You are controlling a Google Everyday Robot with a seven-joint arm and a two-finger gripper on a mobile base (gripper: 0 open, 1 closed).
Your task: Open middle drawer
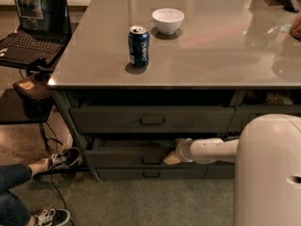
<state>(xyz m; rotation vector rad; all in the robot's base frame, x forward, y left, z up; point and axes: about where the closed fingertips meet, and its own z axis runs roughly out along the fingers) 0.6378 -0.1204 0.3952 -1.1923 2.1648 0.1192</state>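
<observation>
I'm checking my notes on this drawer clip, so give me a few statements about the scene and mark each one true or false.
1. The blue can stands upright on the countertop. True.
2. The white bowl lies on the floor. False: it sits on the countertop, behind the can.
3. The gripper is at the top drawer's handle. False: it is at the front of the middle drawer, just right of its handle.
4. An open laptop sits to the left of the countertop in the picture. True.
5. The middle drawer is pulled all the way out. False: it sticks out only a little.
</observation>
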